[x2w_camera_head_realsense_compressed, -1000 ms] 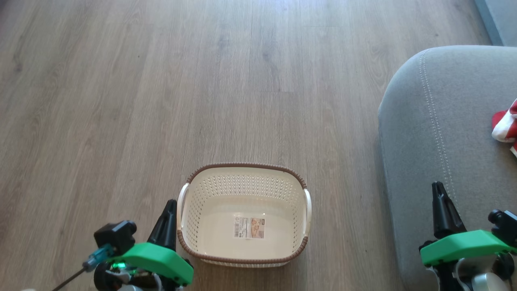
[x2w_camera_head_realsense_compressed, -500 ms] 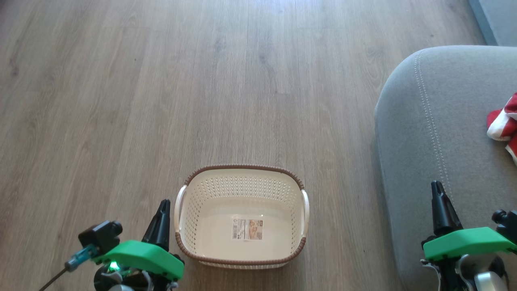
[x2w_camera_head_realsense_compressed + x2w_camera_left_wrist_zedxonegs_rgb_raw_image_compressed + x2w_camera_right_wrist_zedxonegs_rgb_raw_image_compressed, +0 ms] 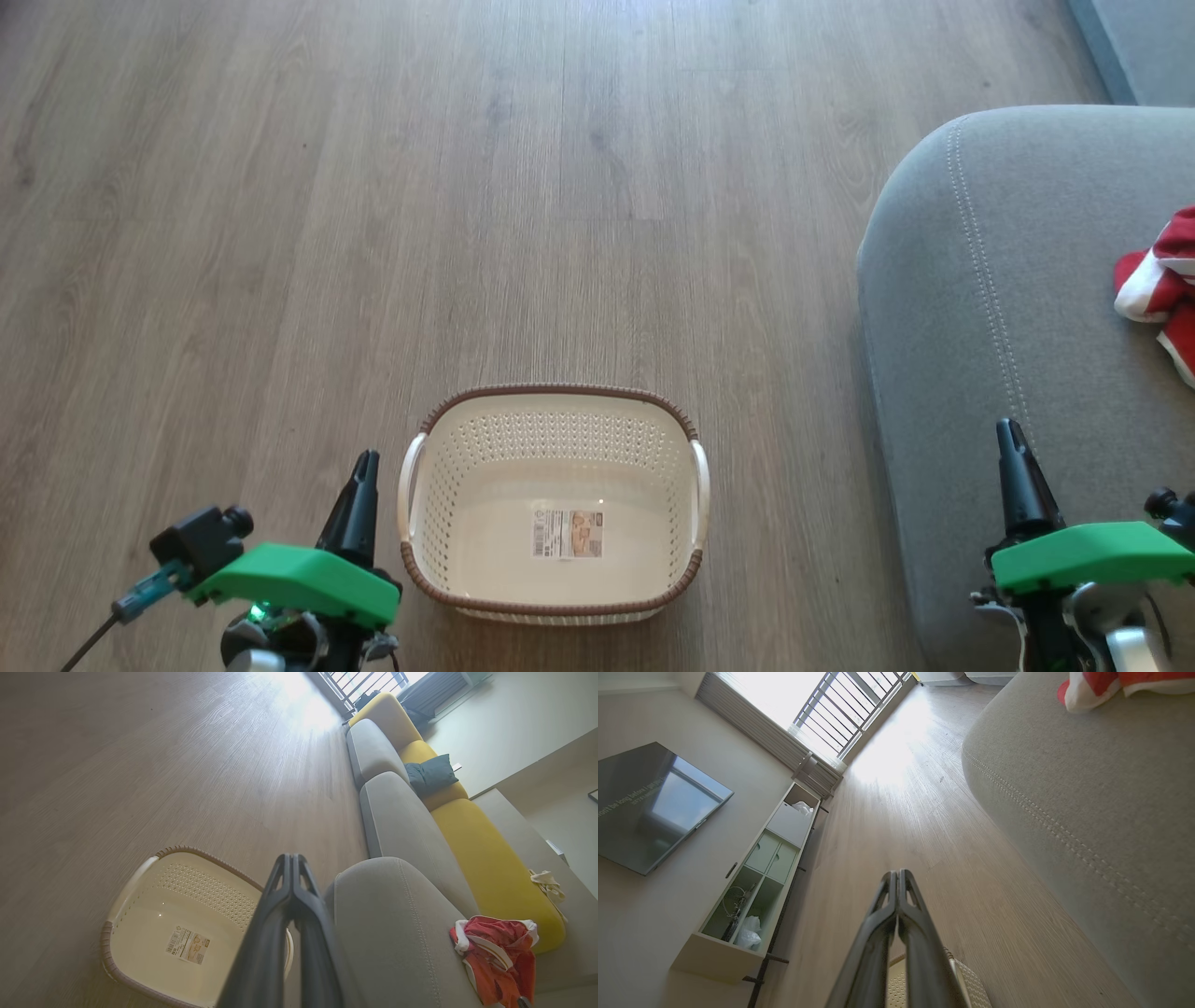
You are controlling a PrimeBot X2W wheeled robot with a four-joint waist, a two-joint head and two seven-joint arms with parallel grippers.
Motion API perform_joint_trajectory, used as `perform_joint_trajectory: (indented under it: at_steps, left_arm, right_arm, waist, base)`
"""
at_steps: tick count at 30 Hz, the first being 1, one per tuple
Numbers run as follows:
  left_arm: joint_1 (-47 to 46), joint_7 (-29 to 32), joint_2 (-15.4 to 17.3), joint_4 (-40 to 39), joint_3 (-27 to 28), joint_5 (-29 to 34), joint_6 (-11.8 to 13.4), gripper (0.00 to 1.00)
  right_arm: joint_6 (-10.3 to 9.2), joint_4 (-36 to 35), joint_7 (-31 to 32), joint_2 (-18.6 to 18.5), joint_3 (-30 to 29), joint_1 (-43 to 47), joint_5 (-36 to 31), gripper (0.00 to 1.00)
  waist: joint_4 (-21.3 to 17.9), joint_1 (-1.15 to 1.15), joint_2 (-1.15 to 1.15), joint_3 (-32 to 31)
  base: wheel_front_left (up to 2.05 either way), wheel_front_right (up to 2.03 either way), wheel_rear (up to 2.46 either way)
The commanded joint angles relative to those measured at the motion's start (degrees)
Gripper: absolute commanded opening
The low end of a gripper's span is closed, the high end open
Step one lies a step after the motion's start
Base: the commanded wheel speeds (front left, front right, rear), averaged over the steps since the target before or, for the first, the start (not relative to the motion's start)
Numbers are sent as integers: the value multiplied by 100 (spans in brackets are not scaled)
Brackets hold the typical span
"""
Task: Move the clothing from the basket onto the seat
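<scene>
Now 1 basket (image 3: 560,390), 1 clothing heap (image 3: 1156,280) on seat (image 3: 1018,224)

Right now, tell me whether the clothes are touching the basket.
Apart. The head view shows the clothes lying on the seat, while the basket stands empty on the floor.
</scene>
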Motion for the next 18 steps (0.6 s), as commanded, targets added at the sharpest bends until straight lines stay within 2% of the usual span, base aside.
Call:
perform_joint_trajectory:
  at_steps: [1, 18]
  left_arm:
    - [-271, 34, 78, -148, 198, -172, -64, 0]
    - [-325, 308, 88, -110, 473, -1307, -251, 0]
  right_arm:
    - [0, -165, 43, -23, 14, -309, 162, 0]
    - [0, -123, 334, 13, -18, -393, 1223, 0]
  waist:
    - [-6, 0, 0, -4]
    - [-87, 0, 0, -50]
  base:
    - [0, 0, 0]
    - [0, 0, 0]
